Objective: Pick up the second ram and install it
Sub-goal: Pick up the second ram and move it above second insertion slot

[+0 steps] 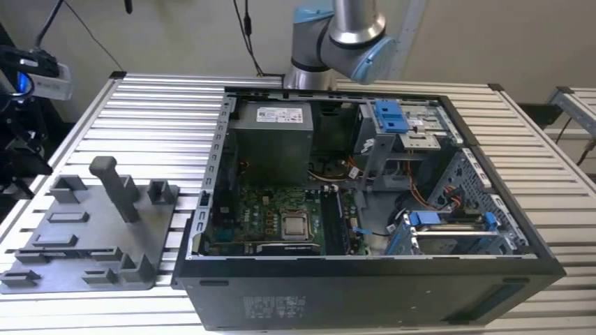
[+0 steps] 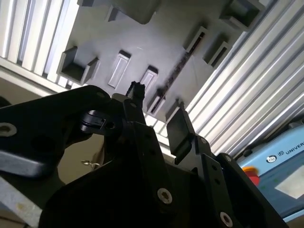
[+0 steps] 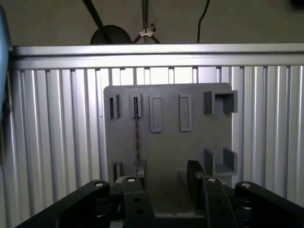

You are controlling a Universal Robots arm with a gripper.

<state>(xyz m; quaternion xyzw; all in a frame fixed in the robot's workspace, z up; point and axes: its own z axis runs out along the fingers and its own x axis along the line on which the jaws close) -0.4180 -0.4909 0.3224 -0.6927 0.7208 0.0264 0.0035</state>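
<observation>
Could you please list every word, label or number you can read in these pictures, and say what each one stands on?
Power supply, white label, exterior view: too small to read.
Computer case, white print on its outer wall: too blurred to read.
Blue console, second wrist view: lettering cut off at the picture's edge, no whole word.
Grey fixture tray: no text.
</observation>
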